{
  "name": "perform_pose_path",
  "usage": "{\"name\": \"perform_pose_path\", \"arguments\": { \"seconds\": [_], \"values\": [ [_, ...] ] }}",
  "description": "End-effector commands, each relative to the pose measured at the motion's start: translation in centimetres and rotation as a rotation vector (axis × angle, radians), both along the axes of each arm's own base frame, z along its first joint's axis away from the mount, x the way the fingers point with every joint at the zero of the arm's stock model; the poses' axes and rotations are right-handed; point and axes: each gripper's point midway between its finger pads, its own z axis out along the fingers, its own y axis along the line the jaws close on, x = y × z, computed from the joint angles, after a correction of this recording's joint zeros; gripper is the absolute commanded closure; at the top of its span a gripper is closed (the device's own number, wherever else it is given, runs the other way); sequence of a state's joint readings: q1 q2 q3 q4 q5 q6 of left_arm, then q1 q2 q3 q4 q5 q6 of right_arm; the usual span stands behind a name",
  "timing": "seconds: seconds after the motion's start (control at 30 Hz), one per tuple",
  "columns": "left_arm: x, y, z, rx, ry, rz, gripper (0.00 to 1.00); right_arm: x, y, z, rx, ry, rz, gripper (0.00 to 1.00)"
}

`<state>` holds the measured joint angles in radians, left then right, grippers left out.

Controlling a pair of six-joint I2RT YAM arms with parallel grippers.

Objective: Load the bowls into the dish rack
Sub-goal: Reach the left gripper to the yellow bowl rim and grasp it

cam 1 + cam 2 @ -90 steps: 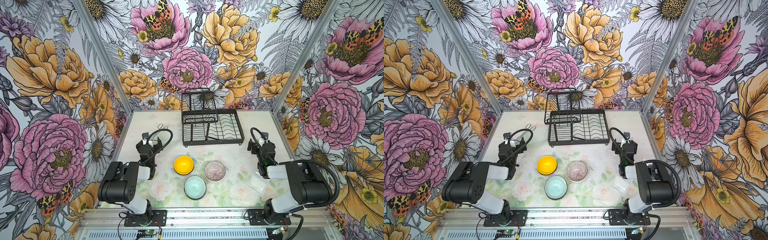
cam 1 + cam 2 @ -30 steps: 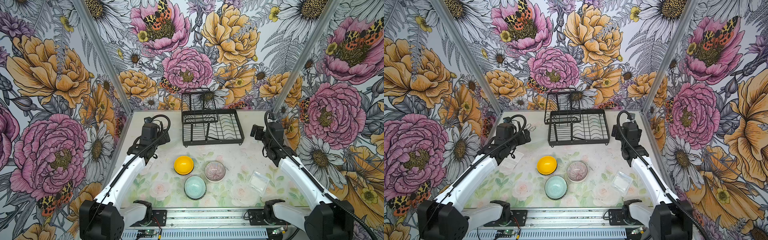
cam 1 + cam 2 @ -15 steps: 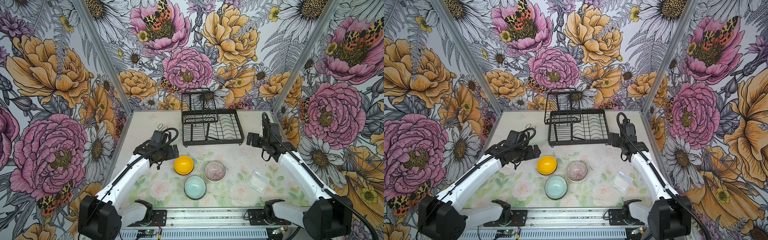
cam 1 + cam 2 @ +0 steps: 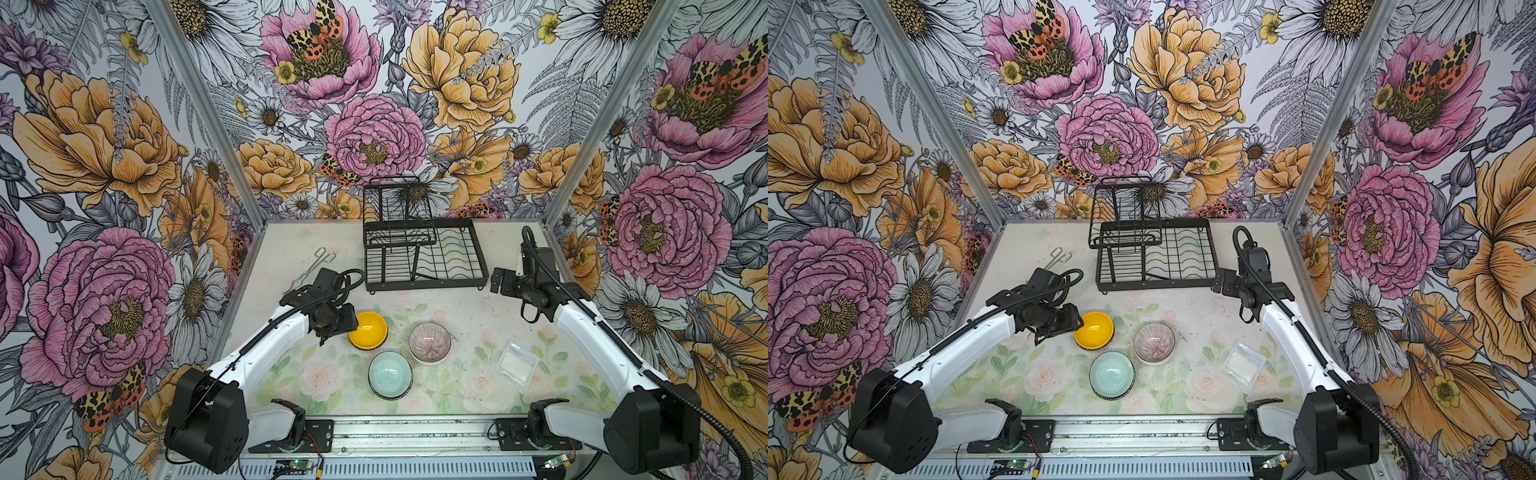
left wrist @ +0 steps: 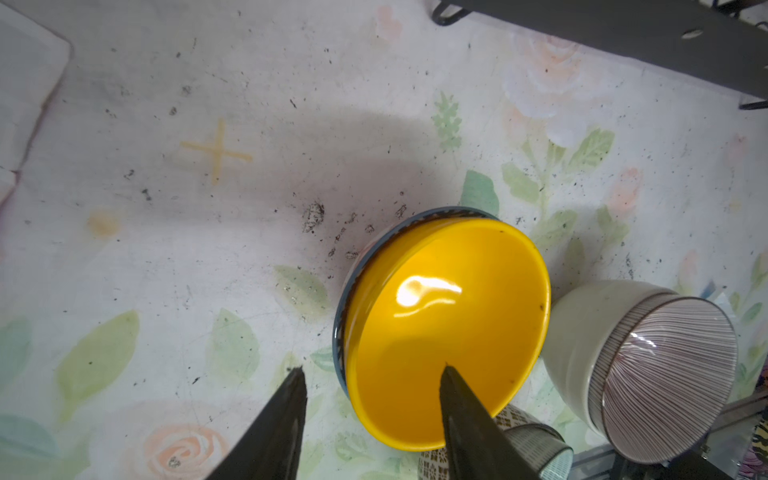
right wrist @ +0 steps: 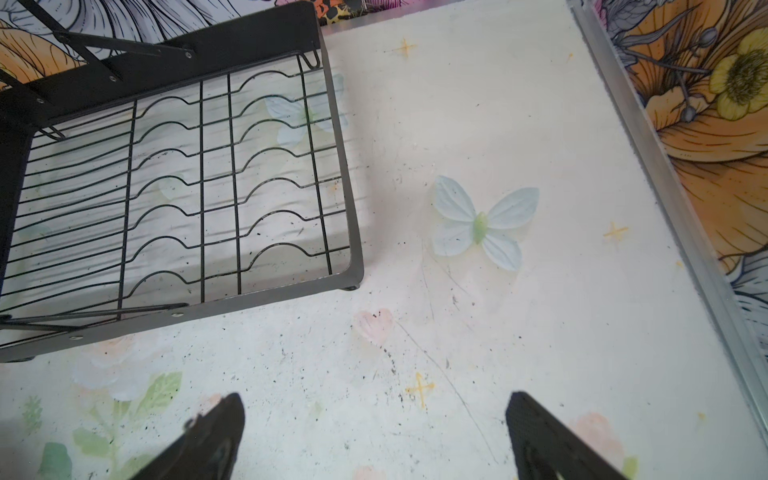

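Left wrist view: yellow bowl point(image 5: 449, 299) rim straddled by half-spread left gripper point(image 5: 372, 368), grasp step; pinch, then lift, called for

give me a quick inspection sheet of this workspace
surface: floral-print tabletop, speckled with dark marks
job's things: plain yellow round bowl, pink-striped round bowl, pale teal round bowl, all outside the black wire dish rack, which holds nothing
clutter: clear square plastic tub, thin metal tongs
end effectors: left end effector open, astride yellow bowl's rim; right end effector open over bare tabletop
cables: black cable loops at both wrists, no snag seen
surroundings: floral-print walls on three sides
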<state>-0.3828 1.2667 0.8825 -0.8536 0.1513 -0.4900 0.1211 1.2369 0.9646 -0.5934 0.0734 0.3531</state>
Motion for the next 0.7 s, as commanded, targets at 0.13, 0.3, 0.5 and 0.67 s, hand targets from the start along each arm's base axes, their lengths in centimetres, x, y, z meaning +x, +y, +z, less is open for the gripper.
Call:
{"name": "perform_pose_path", "arguments": {
  "seconds": [0.13,0.3,0.5,0.67],
  "values": [
    [-0.6,-0.4,-0.7,-0.002,0.022,-0.025,0.56,-0.3,-0.2,-1.6,0.01,0.098,-0.033,0.01],
    [-0.9,-0.2,-1.5,0.015,0.045,-0.025,0.6,-0.4,-0.2,-2.1,0.009,0.112,-0.033,0.01],
    [-1.1,0.1,-2.5,0.044,0.062,-0.027,0.61,-0.4,-0.3,-2.0,0.01,0.108,-0.037,0.01],
    [-1.0,0.2,-2.5,0.049,0.058,-0.023,0.67,-0.6,-0.3,-1.9,0.013,0.102,-0.04,0.02]
  ]
}}
